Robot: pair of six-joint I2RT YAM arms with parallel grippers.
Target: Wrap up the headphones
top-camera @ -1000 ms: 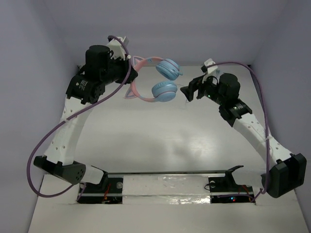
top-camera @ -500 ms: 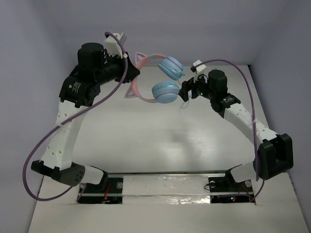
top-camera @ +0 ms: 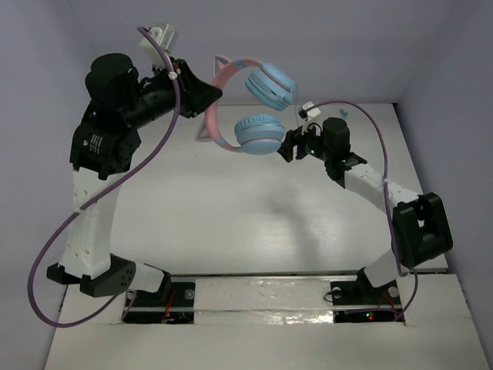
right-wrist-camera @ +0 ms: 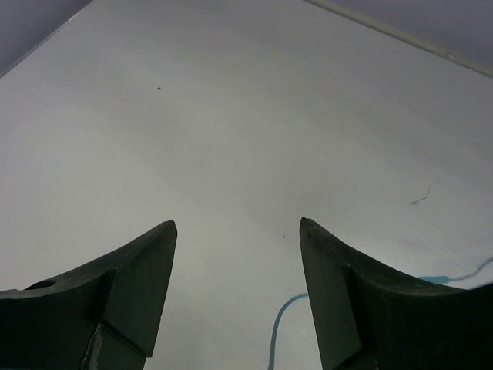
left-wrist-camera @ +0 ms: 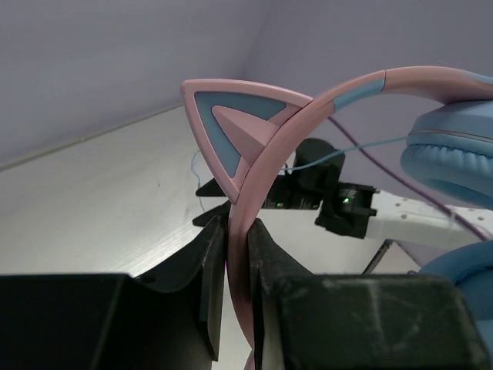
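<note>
Left gripper (left-wrist-camera: 237, 258), clamping the headphones (top-camera: 258, 131), has lifted them toward upper centre. Right gripper (right-wrist-camera: 236, 225), spread wide, has neared the cable (right-wrist-camera: 279, 327) for wrapping.

Top camera looks down across the table (top-camera: 231, 223). Wrist cameras sit close — left's also shows the right gripper (top-camera: 286, 146).

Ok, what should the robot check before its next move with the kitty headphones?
1. Left gripper shut on the headband: ok.
2. Headphones held up off the table: ok.
3. Right gripper open and empty: ok.
4. Cable pinched by the right gripper: not ok, it hangs loose.
5. Where the cable's end lies: cannot tell.
</note>
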